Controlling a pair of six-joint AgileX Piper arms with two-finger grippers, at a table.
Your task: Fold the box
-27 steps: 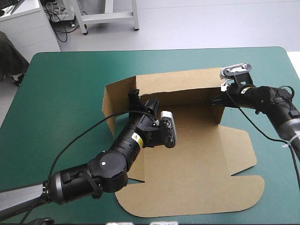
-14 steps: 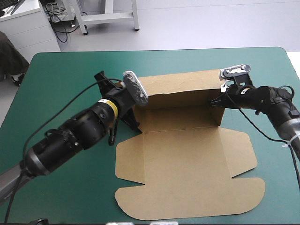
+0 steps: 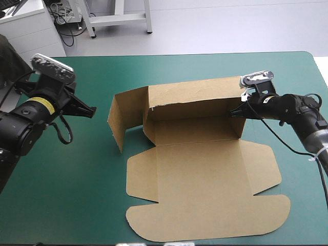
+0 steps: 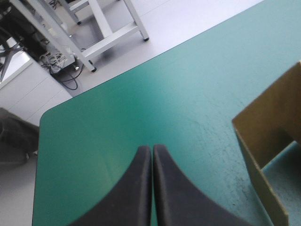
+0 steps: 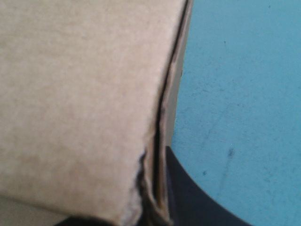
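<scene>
The brown box (image 3: 205, 189) lay at the middle of the worktop (image 3: 72, 179), part-formed. Its back wall (image 3: 195, 100) stood upright toward the far edge. The left end flap (image 3: 123, 118) stood splayed outward and unsupported, and the broad front panels (image 3: 205, 215) lay flat toward the near edge.

My right jaws were all but closed on the back wall's right corner, with the board pinched between the black fingers (image 5: 188, 202). My left jaws were closed tip to tip on nothing, the fingers (image 4: 141, 188) meeting in one arch. They were well apart from the box on its left side, above the bare teal-green cover.

Assessment: wall-raising was in hand, with the left end not secured. The left jaws were moving away from that flap while the right grip steadied the corner.
</scene>
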